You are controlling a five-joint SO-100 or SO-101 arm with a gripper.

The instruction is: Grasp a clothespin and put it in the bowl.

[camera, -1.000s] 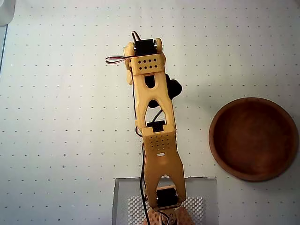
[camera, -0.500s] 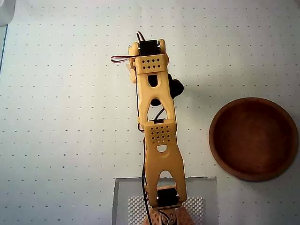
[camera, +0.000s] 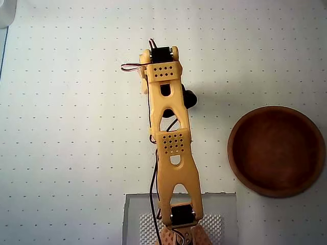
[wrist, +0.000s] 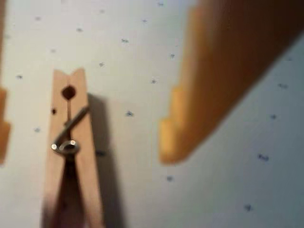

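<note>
In the wrist view a light wooden clothespin [wrist: 71, 152] with a metal spring lies flat on the dotted white surface. My gripper [wrist: 88, 145] is open around it, hanging just over the surface. One orange finger [wrist: 204, 90] stands to its right and the other finger [wrist: 3, 128] shows only at the left edge. From overhead my orange arm [camera: 171, 143] reaches away from its base and hides the clothespin beneath the wrist. The reddish-brown wooden bowl [camera: 232, 153] sits empty at the right, well apart from the arm.
A clear plate [camera: 225, 209] lies under the arm's base at the bottom edge. A pale object [camera: 6, 13] fills the top left corner. The white mat [camera: 66, 127] is dotted all over.
The arm lowered the gripper toward the surface, then settled. The bowl has not moved.
</note>
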